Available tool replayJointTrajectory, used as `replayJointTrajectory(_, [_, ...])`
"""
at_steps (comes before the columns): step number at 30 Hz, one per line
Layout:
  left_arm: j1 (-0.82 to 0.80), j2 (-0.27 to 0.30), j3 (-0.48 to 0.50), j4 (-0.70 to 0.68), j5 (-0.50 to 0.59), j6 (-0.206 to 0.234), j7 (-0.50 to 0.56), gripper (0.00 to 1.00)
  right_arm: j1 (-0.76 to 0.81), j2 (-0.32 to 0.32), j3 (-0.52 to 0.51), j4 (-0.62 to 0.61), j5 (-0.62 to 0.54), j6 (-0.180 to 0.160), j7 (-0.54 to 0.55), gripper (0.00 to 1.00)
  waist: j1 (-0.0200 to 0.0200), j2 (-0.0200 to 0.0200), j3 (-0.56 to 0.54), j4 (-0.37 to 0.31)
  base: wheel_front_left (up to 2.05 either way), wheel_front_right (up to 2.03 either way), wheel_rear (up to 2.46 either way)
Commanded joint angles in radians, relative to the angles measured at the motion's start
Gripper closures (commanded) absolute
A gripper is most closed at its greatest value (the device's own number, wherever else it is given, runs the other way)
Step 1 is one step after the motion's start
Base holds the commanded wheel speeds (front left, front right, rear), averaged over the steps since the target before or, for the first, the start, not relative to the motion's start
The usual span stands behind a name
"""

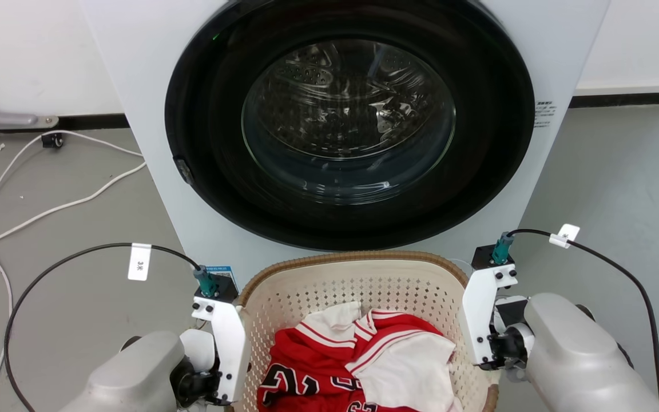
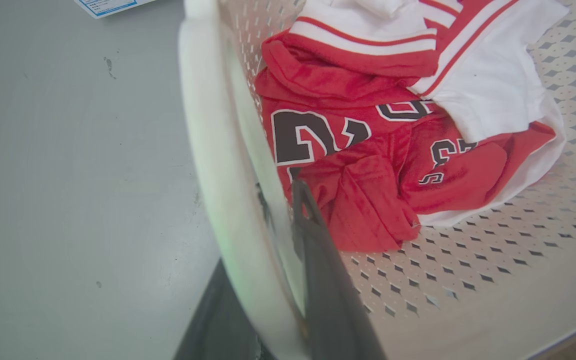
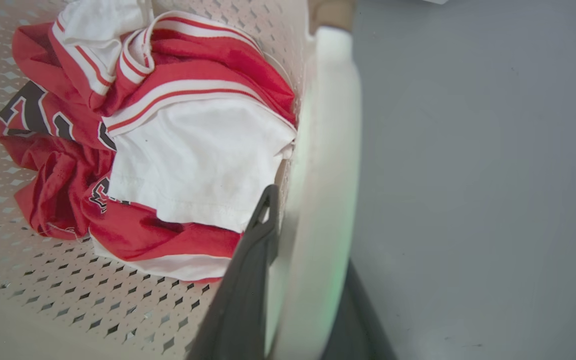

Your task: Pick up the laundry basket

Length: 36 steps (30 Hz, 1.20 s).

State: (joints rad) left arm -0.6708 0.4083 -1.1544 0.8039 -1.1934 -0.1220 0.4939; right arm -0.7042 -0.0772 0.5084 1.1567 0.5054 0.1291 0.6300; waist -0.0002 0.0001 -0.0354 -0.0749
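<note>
The laundry basket (image 1: 364, 286) stands before the washing machine (image 1: 129, 86) (clothes (image 1: 329, 366) inside). The left gripper (image 2: 263, 235) and right gripper (image 3: 308, 240) each clamp a white side handle (image 2: 208, 150). Grasp appears done; lift outstanding.

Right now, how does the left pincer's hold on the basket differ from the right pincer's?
The left pincer straddles the left white handle of the cream perforated plastic laundry basket; the right pincer straddles the right handle. The left pincer's inner finger ends beside red jersey cloth, the right pincer's inner finger beside white cloth. Shared: one dark finger inside the wall, one outside.
</note>
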Motion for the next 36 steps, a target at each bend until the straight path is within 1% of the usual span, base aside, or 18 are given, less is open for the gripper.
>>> replayJointTrajectory(1, [-0.004, -0.001, -0.018, -0.016, -0.006, -0.013, 0.011, 1.0, -0.002, -0.011, 0.011, -0.017, 0.016, 0.003, 0.006, 1.0, 0.0002, -0.0001, -0.006, 0.0, 0.0, 0.0, 0.0])
replayJointTrajectory(13, [0.004, -0.021, -0.062, -0.015, -0.05, -0.014, 0.04, 1.0, 0.017, -0.034, 0.072, -0.032, 0.092, 0.003, 0.043, 1.0, 0.0002, -0.0001, -0.027, 0.006, 0.0, 0.0, 0.0])
replayJointTrajectory(36, [0.008, -0.021, -0.101, -0.027, -0.089, -0.015, 0.025, 1.0, 0.004, -0.042, 0.144, -0.007, 0.158, 0.003, 0.032, 1.0, 0.0002, -0.0001, -0.041, 0.012, 0.0, 0.0, 0.0])
